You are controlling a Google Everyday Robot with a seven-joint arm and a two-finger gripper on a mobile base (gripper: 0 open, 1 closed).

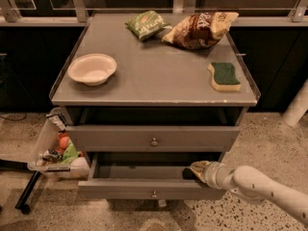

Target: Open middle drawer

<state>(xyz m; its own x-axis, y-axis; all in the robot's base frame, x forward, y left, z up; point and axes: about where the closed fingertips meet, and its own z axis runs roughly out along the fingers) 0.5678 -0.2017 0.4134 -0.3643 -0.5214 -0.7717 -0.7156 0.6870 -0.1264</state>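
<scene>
The grey cabinet (154, 96) shows two drawer fronts. The upper, taller drawer (120, 138) with a round knob (154, 141) stands slightly out, with a dark gap above it. Below it, the middle drawer (120, 189), a shallow tray with a small knob (154, 194), is pulled out toward me with its dark inside showing. My gripper (196, 170), on a white arm (260, 189) coming in from the lower right, sits inside the right end of the middle drawer, just behind its front. The lowest drawer is hidden under the middle drawer.
On the cabinet top lie a white bowl (92, 69), a green chip bag (147, 24), a brown chip bag (199, 28) and a green-and-yellow sponge (224, 76). A clear bin (43, 146) with packets hangs at the cabinet's left. A white post (296, 105) stands at the right.
</scene>
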